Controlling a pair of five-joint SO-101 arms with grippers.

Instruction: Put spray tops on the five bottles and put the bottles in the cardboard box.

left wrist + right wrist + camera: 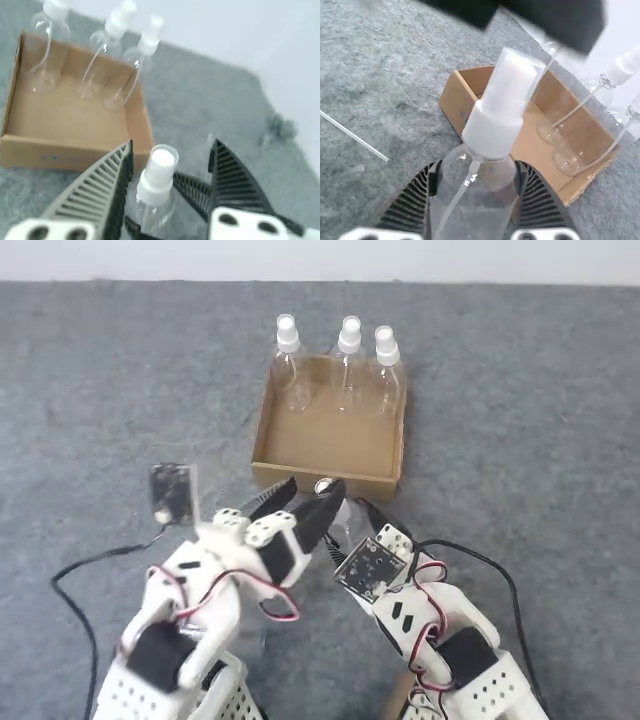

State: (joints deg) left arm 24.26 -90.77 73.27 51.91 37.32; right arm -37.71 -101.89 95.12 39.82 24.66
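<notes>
**Inspector:** Item under work?

**Assistant:** One clear bottle (475,195), upright, with a white spray top (500,105) seated on its neck. It stands in front of the cardboard box (330,476), just outside the near wall, between the two arms.

**Inspector:** Who has it?

**Assistant:** The right gripper (476,170). Its fingers (415,205) are closed against both sides of the bottle's body, below the shoulder.

**Inspector:** And the other arm?

**Assistant:** The left gripper (172,147) is spread wide, one finger on either side of the spray top, with a gap showing on each side. It has hold of nothing.

**Inspector:** Box contents?

**Assistant:** Three other bottles (349,365), each fitted with a spray top, upright in a row along the far wall. The near half of the box floor is bare cardboard.

**Inspector:** Anything else?

**Assistant:** A thin white tube (355,136) lies flat on the grey tabletop (520,420), well apart from the box.
</notes>
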